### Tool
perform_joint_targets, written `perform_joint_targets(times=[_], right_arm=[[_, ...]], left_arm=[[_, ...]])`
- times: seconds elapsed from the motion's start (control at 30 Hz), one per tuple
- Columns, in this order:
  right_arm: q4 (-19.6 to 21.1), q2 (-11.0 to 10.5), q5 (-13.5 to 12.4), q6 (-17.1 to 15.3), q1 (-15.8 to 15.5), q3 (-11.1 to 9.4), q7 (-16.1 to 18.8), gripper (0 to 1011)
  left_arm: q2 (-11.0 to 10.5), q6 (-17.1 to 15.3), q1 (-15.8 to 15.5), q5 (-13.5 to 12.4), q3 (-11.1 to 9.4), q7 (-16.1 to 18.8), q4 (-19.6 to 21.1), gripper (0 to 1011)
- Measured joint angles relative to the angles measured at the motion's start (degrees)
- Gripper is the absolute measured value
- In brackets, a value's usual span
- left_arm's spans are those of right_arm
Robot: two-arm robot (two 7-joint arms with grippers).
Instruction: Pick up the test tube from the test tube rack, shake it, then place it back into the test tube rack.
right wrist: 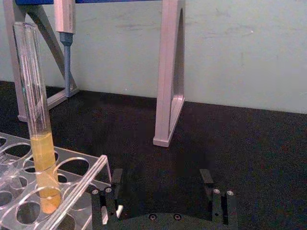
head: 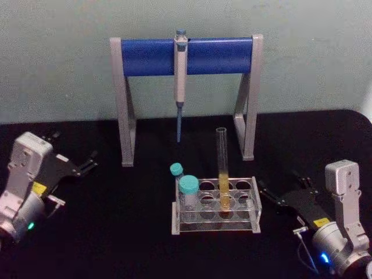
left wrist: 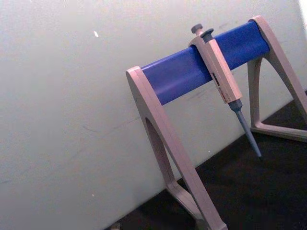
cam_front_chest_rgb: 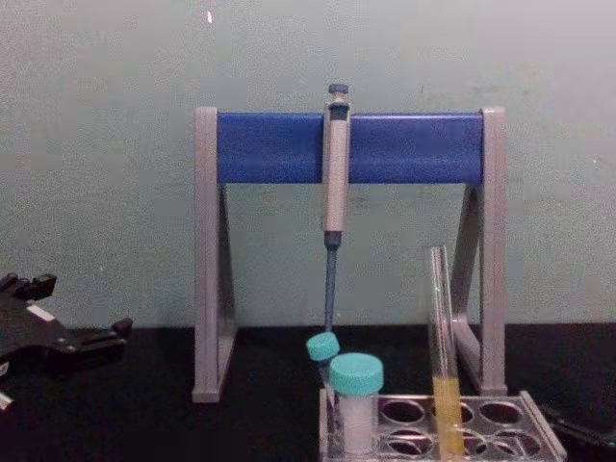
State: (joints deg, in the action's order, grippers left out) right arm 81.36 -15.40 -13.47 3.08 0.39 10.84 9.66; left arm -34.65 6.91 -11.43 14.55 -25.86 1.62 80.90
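so, at the far left the left pincer rests low over the black surface, well apart from the rack; its fingers look spread and hold nothing, and this arm seems parked. behind, the grey-and-blue pipette stand carries a grey pipette that hangs tip down. near the middle, the test tube rack stands on the surface, with two teal-capped vials in its left holes. the test tube sits in a hole right of them, upright, its long axis vertical, the open mouth up and the yellow-orange liquid at the bottom. to the right, the right pincer lies just beside the rack's right end, its fingers wide apart and empty.

i judge that the first step, the picking up, is not yet done. the next move calls for the right pincer to rise to the bare glass above the rack, to close around it gently, and then to lift straight up along the tube's axis, so that it does not catch the hole.
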Motion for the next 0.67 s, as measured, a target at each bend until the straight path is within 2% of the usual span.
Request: perform_joint_targets(times=[0.67], right_arm=[[0.06,-0.06,-0.06,0.10,-0.02,0.04,-0.05,1000]], left_arm=[[0.00,0.00,0.00,0.00,0.00,0.00,0.00,1010]])
